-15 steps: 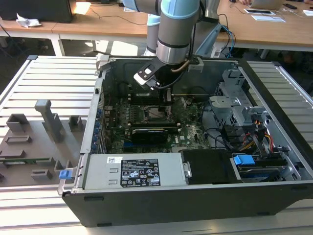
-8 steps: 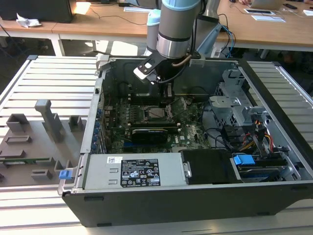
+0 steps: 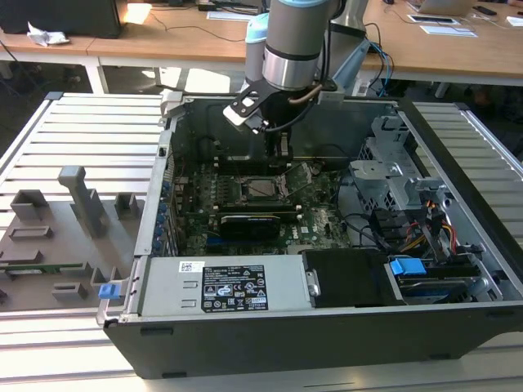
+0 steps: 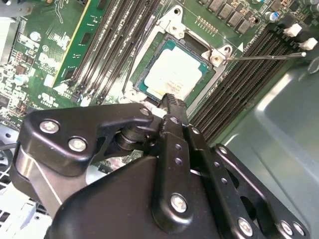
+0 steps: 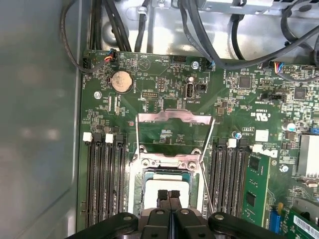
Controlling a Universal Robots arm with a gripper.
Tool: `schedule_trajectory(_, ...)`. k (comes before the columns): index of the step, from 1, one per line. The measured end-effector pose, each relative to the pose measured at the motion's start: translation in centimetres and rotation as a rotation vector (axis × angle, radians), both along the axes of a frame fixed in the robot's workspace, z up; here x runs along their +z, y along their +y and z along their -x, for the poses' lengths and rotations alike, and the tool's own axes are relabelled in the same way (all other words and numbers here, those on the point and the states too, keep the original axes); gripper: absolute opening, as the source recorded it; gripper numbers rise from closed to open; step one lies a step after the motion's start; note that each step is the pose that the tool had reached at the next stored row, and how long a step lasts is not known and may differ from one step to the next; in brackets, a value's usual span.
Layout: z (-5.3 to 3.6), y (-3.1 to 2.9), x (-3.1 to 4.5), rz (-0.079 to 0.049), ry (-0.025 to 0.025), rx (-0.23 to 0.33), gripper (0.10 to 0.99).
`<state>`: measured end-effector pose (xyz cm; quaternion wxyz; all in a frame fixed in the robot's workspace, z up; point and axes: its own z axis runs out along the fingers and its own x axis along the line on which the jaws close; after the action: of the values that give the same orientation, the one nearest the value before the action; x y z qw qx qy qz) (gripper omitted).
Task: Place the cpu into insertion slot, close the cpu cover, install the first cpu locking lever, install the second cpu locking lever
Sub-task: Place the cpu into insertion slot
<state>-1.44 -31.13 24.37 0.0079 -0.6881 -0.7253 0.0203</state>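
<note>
The cpu (image 4: 173, 74), a silver square with a thin green rim, lies flat in the insertion slot (image 5: 133, 185) on the green motherboard. The cpu cover (image 5: 174, 117), a silver frame with a large window, is swung open away from the socket. A thin locking lever (image 4: 266, 56) sticks out beside the socket. My gripper (image 5: 168, 195) hangs just above the near edge of the cpu, fingers pressed together with nothing between them. In the exterior view the gripper (image 3: 279, 155) reaches down into the case over the socket (image 3: 260, 189).
Black memory slots (image 5: 105, 179) flank the socket on both sides. The grey case wall (image 5: 35, 124) stands close by, and black cables (image 5: 199, 35) run along the board's edge. A power supply (image 3: 221, 286), drive cage (image 3: 392, 175) and grey fixtures (image 3: 82, 200) lie around.
</note>
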Motion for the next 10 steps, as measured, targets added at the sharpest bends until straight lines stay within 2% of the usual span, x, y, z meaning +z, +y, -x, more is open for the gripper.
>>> schedule_trajectory(2,0.00,0.00,0.85,0.000,0.0001,0.000,0.106)
schedule_trajectory(5,0.00,0.00,1.63,0.000,0.0001,0.000,0.106)
schedule_trajectory(10,0.00,0.00,1.65,0.000,0.0000,0.000,0.106)
